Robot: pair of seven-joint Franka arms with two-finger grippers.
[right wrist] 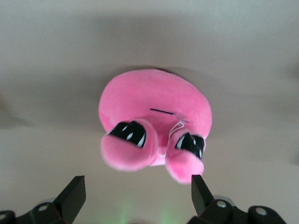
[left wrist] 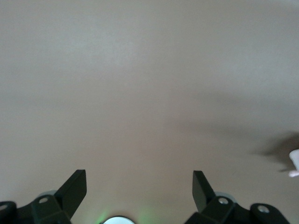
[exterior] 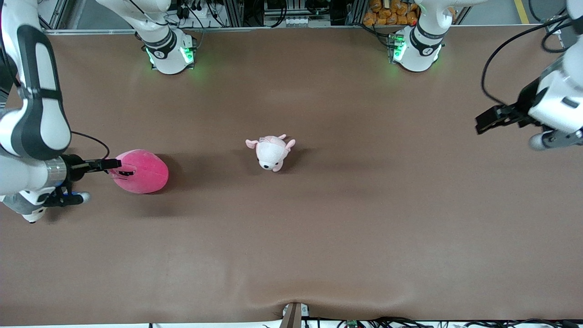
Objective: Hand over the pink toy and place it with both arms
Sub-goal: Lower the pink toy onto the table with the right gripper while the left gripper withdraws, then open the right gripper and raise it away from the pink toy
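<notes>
I have the pink toy [exterior: 140, 171] at the left of the frame, resting on the tabletop [exterior: 319, 237] at the right arm's end. It lies straight ahead of the right gripper [exterior: 115, 164], whose jaws gape wide and empty. The left gripper [exterior: 485, 122], upper right, waits open, well apart.

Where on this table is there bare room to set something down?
Bare table spans the strip nearest the front camera, and between the small plush and the waiting open left gripper. It's crowded only where the open right gripper meets the pink toy.
</notes>
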